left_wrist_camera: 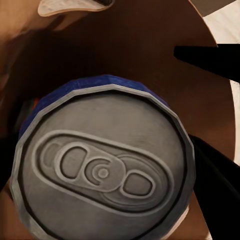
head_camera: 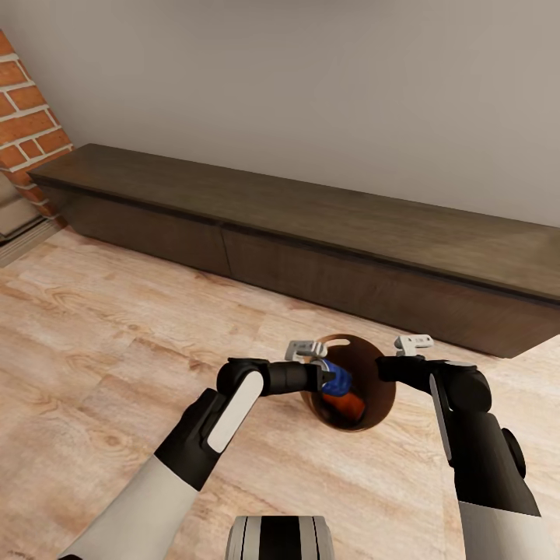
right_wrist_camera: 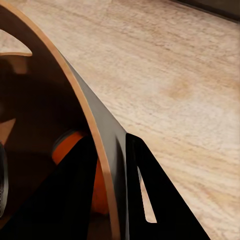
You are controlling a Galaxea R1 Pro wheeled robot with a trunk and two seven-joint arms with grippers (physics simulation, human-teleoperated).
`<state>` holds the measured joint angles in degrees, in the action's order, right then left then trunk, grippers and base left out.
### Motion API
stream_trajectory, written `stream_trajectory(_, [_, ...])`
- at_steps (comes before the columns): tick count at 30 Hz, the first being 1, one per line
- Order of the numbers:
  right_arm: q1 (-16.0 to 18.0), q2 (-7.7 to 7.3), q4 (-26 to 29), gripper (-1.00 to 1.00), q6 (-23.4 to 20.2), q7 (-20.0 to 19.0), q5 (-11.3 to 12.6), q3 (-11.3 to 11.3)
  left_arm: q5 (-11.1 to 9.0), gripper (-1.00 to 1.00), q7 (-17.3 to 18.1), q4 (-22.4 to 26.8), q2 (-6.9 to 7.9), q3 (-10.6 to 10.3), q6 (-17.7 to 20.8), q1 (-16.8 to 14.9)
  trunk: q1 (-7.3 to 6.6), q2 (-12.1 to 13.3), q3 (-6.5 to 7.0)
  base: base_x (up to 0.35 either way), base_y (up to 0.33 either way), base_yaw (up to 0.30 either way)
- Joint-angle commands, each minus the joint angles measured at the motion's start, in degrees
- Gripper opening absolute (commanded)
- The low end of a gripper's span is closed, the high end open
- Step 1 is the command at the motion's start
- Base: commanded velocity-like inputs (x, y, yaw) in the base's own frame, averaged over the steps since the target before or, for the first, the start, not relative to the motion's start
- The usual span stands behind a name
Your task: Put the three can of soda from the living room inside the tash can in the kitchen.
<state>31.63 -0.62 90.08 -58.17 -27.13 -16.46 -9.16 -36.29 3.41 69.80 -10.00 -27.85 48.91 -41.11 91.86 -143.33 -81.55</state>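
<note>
Over trash can (head_camera: 381,404): left claw (head_camera: 336,379) grips soda can (head_camera: 340,376); right claw (right_wrist_camera: 112,200) pinches rim.

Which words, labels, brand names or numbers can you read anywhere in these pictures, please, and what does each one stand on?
None can be read.
The can at the left pincer, over the bin: its grey end carries only an embossed pull-tab shape, no letters; its blue side shows no print.
The orange can inside the bin: no legible marking.
The right pincer, on the bin's rim, the dark cabinet, brick and wall: no text.
</note>
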Motion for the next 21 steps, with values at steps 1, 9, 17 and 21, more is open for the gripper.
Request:
stream_trajectory(1, [0.01,0.00,0.01,-1.00,-0.19,-0.03,1.08,0.02,-0.01,-1.00,-0.03,-0.10,0.00,-0.07,-0.02,-0.01,-0.01,0.00,0.00,0.000,0.000,0.000])
stream_trajectory(9, [0.01,0.00,0.01,-1.00,-0.19,-0.19,1.08,0.02,-0.02,1.00,-0.07,-1.57,0.00,-0.19,-0.68,-0.02,-0.01,0.00,0.00,0.000,0.000,0.000])
stream_trajectory(17, [0.01,-0.02,0.01,-1.00,-0.19,-1.24,1.08,0.02,-0.06,1.00,-0.07,-2.71,0.00,-0.55,-1.95,-1.21,-0.01,0.00,0.00,0.000,0.000,0.000])
stream_trajectory(21, [0.01,-0.07,0.01,-1.00,-0.19,-1.25,1.08,0.02,-0.03,1.00,-0.07,-2.64,0.00,-0.65,-1.97,-1.28,-0.01,0.00,0.00,0.000,0.000,0.000])
